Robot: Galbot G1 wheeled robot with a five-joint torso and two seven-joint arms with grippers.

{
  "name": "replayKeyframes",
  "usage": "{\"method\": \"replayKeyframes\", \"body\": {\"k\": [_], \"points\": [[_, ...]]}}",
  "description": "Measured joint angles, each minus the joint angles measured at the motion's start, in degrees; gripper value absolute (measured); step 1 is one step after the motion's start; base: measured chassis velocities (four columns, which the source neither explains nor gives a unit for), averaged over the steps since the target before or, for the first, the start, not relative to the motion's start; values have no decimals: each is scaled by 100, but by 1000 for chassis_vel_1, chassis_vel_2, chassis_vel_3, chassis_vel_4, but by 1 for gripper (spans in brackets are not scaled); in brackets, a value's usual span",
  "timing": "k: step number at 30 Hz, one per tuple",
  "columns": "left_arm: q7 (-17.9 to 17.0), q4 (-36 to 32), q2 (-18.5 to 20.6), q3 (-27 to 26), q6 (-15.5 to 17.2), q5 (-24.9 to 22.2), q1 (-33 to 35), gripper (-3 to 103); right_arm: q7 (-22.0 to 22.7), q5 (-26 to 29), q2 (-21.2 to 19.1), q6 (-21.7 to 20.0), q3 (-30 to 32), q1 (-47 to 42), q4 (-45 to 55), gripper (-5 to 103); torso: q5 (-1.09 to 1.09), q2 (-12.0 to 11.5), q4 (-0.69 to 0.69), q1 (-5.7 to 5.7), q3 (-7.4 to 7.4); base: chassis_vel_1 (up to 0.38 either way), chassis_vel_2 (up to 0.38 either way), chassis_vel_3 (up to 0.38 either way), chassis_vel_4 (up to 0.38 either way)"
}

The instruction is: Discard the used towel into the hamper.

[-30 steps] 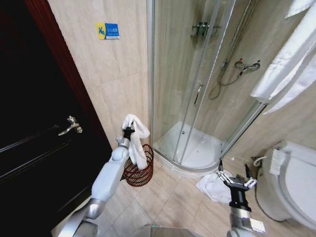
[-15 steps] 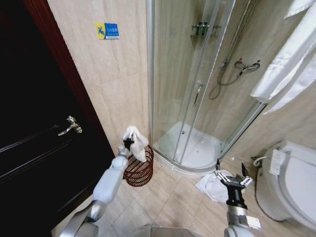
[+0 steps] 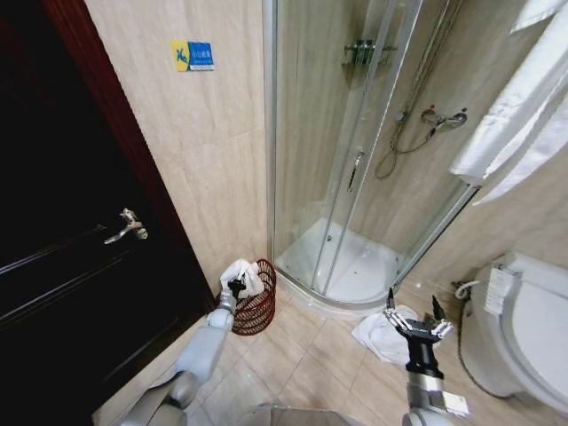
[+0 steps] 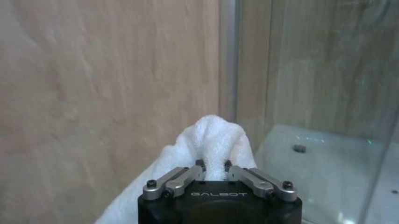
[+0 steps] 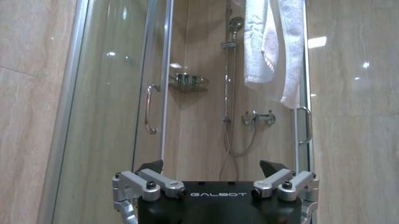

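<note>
Your left gripper (image 3: 235,286) is down low at the hamper (image 3: 256,308), its fingers clamped on the white towel (image 3: 240,275). In the left wrist view you see both fingers pinched together on a bunched peak of the towel (image 4: 212,140), with the rest of the cloth spilling down below them. The hamper, a small round red-brown wire basket, stands on the tiled floor against the beige wall, just beside the corner of the glass shower stall (image 3: 355,160) and near the dark door (image 3: 71,266). The towel sits at the hamper's near rim, bundled at the mouth and partly over the edge; you cannot tell how much of it is inside the basket. Your right gripper (image 3: 418,325) hangs off to the right with its fingers spread wide and nothing between them, above a second white cloth (image 3: 380,336) lying crumpled on the floor beside the toilet (image 3: 524,319). From the right wrist you are looking at the shower door, with white towels (image 5: 271,42) hanging beside it.
</note>
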Motion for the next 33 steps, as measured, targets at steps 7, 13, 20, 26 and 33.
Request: {"method": "replayKeyframes", "body": {"k": [7,13,20,26,33], "points": [[1,273,-124,74,639,478,-24,6,-31,-66,0,-85,-47,5,93,100,0,0,-1,0,0,0,0,0,0],[36,350,10,135,1006,846,190,6,-32,-105,0,-87,-42,-10,91,100,0,0,3,0,0,0,0,0,0],[42,458,-11,151,1174,1007,180,6,-41,-180,0,-82,-77,-10,68,100,0,0,1,0,0,0,0,0,0],[328,636,-161,149,1226,719,14,6,-45,-175,0,-16,-46,-59,40,100,-1,0,0,0,0,0,0,0,0],[1724,-100,-6,136,301,-1043,245,6,-42,-134,0,5,-7,-79,39,100,0,0,0,0,1,0,0,0,0]]}}
